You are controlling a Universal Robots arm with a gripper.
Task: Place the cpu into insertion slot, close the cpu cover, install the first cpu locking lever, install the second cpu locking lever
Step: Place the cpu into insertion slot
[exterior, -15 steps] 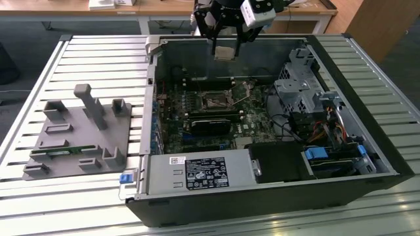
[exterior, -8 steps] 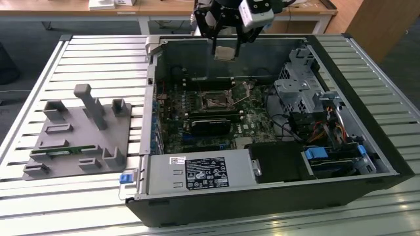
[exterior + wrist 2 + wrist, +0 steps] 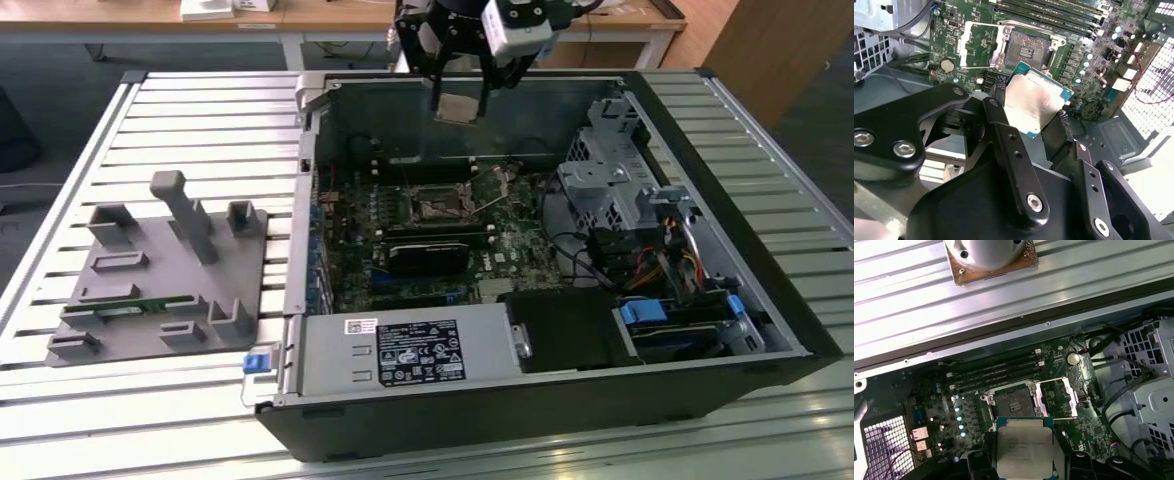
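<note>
My gripper (image 3: 461,98) hangs above the far side of the open computer case, shut on the cpu (image 3: 458,108), a small square chip with a silvery top. Both wrist views show the cpu (image 3: 1034,102) (image 3: 1024,450) clamped by its edges between the black fingers (image 3: 999,117). Below it on the green motherboard lies the insertion slot (image 3: 434,205) (image 3: 1026,50) (image 3: 1011,405), uncovered, its contact field bare. The cpu cover (image 3: 981,45) (image 3: 1059,397), a thin silvery frame, is swung open to one side of the slot. The cpu is well above the slot, not touching it.
A grey holder fixture (image 3: 160,270) sits on the slatted table at the exterior view's left. Inside the case are a power supply (image 3: 400,350), a drive cage (image 3: 614,180) with cables, memory slots (image 3: 996,372) and a black card (image 3: 434,250). The arm's base (image 3: 989,255) stands behind the case.
</note>
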